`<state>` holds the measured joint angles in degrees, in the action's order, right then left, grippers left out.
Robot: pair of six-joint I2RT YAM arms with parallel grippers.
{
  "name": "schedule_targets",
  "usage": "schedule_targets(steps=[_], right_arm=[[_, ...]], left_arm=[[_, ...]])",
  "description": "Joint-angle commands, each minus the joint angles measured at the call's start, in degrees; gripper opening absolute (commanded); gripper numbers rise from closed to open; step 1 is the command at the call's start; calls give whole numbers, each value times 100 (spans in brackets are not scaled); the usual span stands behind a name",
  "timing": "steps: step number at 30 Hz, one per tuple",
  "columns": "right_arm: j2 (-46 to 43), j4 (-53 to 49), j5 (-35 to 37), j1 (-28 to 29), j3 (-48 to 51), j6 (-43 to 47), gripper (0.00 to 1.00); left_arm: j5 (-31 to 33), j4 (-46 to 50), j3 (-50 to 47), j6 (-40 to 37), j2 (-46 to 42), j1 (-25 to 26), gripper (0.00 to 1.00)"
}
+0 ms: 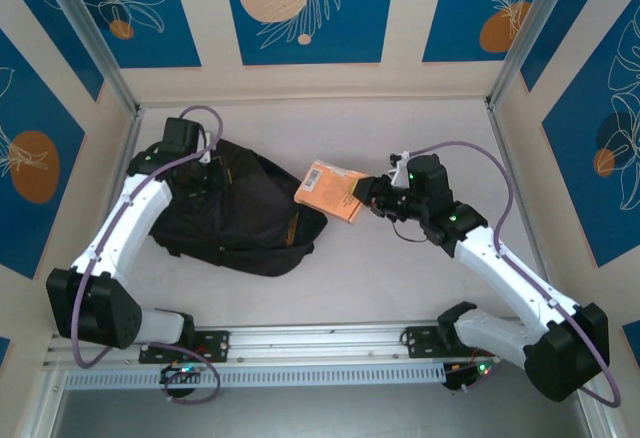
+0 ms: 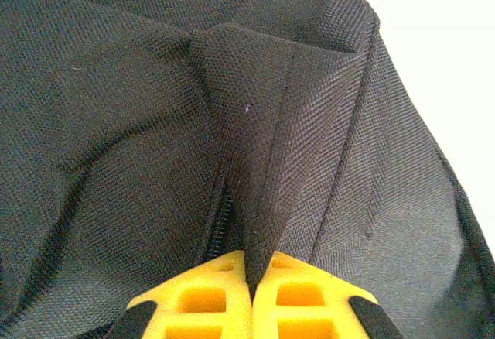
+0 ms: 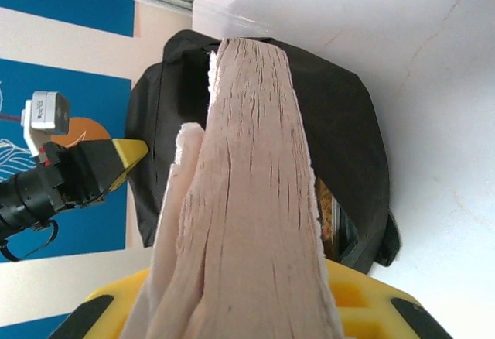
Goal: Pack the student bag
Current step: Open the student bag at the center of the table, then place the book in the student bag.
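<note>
Left wrist: left claw (image 2: 251, 275) pinches student bag (image 2: 116, 122); right wrist: right claw (image 1: 368, 196) holds orange book (image 1: 328, 188).

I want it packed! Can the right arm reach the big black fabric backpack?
Probably yes: the right end effector, gripping an orange paperback book, is right beside the black fabric backpack, nothing between them.

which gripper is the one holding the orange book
The right gripper: it is shut on the orange book, held next to the student bag. The left gripper instead pinches a fold of the bag's black fabric.
</note>
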<state>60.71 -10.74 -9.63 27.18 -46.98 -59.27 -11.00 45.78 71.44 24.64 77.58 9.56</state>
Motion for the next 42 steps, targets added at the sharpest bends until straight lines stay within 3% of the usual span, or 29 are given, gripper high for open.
schedule_targets(steps=[1, 9, 20, 28, 35, 36, 38, 40, 42], right_arm=[[209, 166, -243, -19, -233, 6, 0], [-149, -201, 279, -122, 43, -233, 0], [-389, 7, -129, -176, 336, -611, 0], [83, 1155, -747, 37, 644, -1659, 0], [1037, 3162, -1302, 144, 722, -2884, 0], [1080, 3289, -1286, 164, 689, -2910, 0], [1069, 3451, -1239, 206, 663, -2865, 0], [982, 3560, -1167, 231, 725, -2758, 0], [898, 3649, -1139, 251, 802, -2612, 0]], left_arm=[[-760, -337, -22, 341, -280, -212, 0], [-1041, -427, -60, 505, -420, -438, 0], [-1105, -457, -59, 589, -480, -471, 0], [-1224, -493, -45, 717, -594, -500, 0], [-1772, -693, -287, 863, -479, -482, 0], [-1831, -670, -331, 849, -464, -476, 5], [-1711, -451, -352, 704, -453, -387, 31], [-1277, -139, -257, 459, -509, -183, 47], [-767, 137, -140, 227, -570, 183, 55]])
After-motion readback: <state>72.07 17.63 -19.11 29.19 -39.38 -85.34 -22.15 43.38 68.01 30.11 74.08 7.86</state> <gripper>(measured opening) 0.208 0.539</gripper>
